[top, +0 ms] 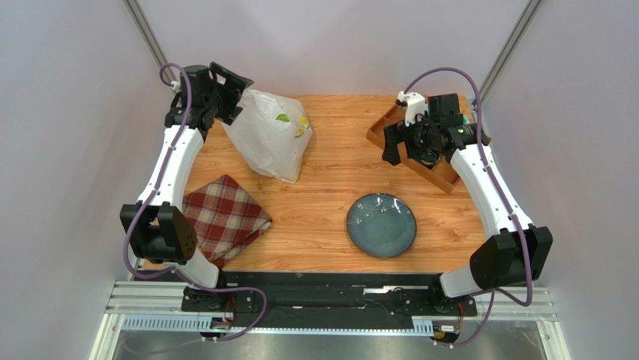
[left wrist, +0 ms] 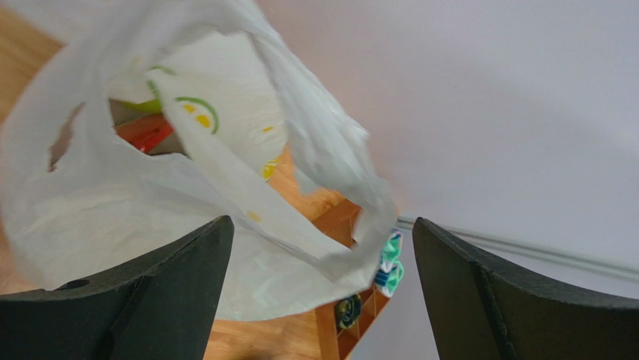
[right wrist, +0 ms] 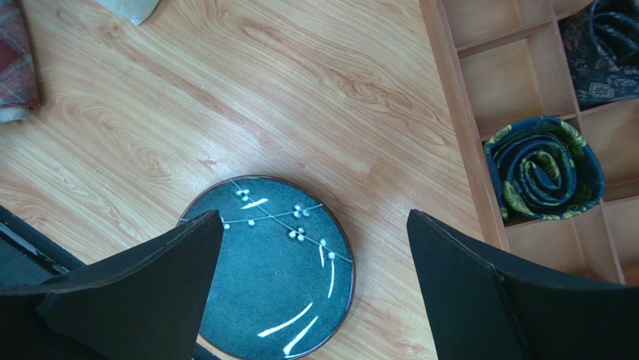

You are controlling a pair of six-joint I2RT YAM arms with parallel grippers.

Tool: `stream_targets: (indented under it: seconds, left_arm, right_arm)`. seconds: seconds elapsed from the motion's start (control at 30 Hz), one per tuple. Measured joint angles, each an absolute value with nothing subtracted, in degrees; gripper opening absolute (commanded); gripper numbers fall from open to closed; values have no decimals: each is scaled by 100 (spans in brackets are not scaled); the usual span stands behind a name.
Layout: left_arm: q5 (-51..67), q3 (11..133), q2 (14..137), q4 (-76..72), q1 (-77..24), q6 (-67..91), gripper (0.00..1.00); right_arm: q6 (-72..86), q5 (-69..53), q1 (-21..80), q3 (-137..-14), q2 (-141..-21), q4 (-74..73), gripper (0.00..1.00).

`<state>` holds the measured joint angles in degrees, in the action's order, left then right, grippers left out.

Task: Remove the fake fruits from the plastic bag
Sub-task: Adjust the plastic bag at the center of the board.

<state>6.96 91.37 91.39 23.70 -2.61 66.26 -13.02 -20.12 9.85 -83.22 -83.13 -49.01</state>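
Note:
The white plastic bag (top: 270, 136) stands at the back left of the table, with a green-leaf and yellow-fruit print on its side. My left gripper (top: 227, 91) is at the bag's top left corner. In the left wrist view the bag (left wrist: 135, 217) fills the left side, and a fold of its film lies between my wide-open fingers (left wrist: 322, 225), which do not clamp it. Through the bag's mouth I see a red fruit piece (left wrist: 142, 133) and a bit of green (left wrist: 139, 106); the other fruits are hidden. My right gripper (top: 395, 142) hangs open and empty (right wrist: 315, 217) above the table.
A blue plate (top: 381, 225) lies front centre and also shows in the right wrist view (right wrist: 270, 277). A wooden compartment tray (top: 424, 161) with rolled neckties (right wrist: 544, 169) stands back right. A red plaid cloth (top: 223, 217) lies front left.

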Motion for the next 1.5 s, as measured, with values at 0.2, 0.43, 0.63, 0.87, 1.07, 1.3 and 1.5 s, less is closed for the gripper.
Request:
stream_targets:
  seconds: [0.2,0.43,0.63,0.87,1.07,1.3,1.5]
  left_arm:
    - [259,9153,9100,2945,-239,6971,93]
    - [128,9644,9491,2593,-233,6733,0]
    - [576,9402,9391,2217,-226,6357,0]
    - [1428,7411,7343,3140,-121,5642,0]
    - [1031,6381,5542,4576,886,4943,0]
    - [1555,5188,6132,4866,1413,4873,0]
    - [1636,5024,5988,5078,1699,4866,0]
  right_arm:
    - [-1223,-2150,996,-8237,-8315,-4880,98]
    - [-1164,-2274,1048,-8232,-8344,-4812,98]
    - [-1135,-2307,1083,-8298,-8530,-4737,97]
    - [-1256,-2279,1184,-9507,-9341,-4630,96]
    - [-1396,-2235,1892,-10302,-9839,-4558,96]
    - [-1426,-1959,3529,-12003,-11161,-4300,96]
    - [-1094,-1780,4268,-13679,-12514,-3946,97]
